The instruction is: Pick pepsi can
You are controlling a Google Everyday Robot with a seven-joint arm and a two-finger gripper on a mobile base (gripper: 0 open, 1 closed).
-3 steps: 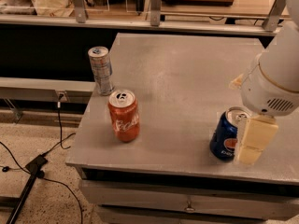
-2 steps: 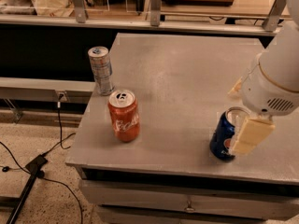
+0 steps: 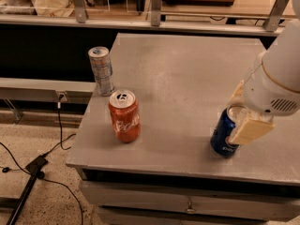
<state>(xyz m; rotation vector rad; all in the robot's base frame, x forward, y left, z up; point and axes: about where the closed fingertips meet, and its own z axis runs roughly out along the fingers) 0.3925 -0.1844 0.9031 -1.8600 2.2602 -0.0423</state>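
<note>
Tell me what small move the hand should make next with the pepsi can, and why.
Probably a short, straight lift. The hand is down around the pepsi can near the front right edge of the table, and the can leans slightly, so dragging it sideways could tip it. The orange-red can stands well to the left.

A grey metal table [image 3: 187, 74] carries two upright cans on its left side. The orange-red can [image 3: 124, 116] with white script stands near the front left corner. The slimmer silver-and-blue can [image 3: 101, 70] stands behind it, right at the left edge and apart from it. The end effector [image 3: 236, 121] hangs over the table's front right part. A drawer [image 3: 187, 203] runs under the front edge. Black cables [image 3: 58, 139] trail across the speckled floor [image 3: 47, 205] on the left.
</note>
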